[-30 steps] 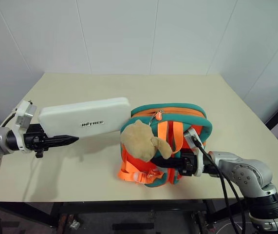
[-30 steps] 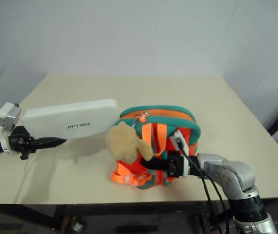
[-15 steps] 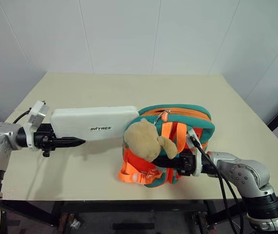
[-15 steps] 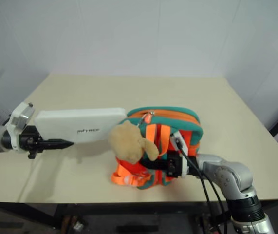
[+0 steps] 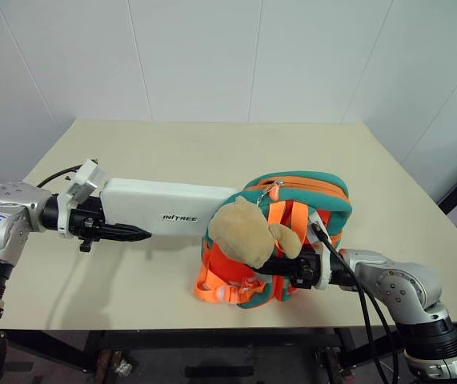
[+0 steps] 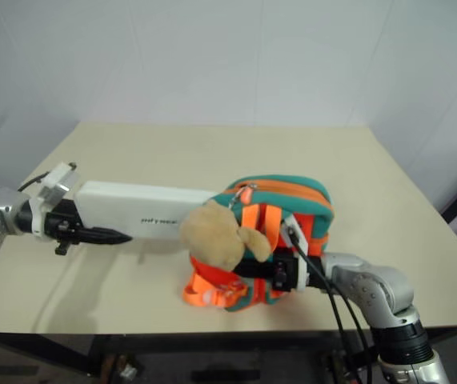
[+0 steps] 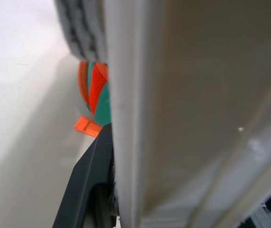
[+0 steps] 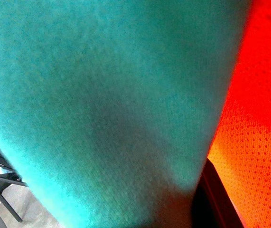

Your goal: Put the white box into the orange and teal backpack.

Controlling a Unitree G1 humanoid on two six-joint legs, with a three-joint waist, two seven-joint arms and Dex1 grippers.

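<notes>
The left gripper [image 5: 120,232] is clamping the white box [image 5: 164,206], which has travelled rightward above the table [image 5: 172,140] since a second ago. Its far end is now reaching the orange and teal backpack [image 5: 308,196] near its upper left edge, so insertion is likely beginning. The right gripper [image 5: 280,268] is pinching the backpack's front.

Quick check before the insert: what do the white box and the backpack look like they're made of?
The white box looks like rigid moulded plastic with a smooth matte finish: flat faces, rounded corners, printed dark lettering, no sag though gripped at one end. The backpack looks like soft padded fabric, perhaps neoprene: thick rounded teal rim, orange mesh-like weave close up in the right wrist view, woven orange straps.
</notes>
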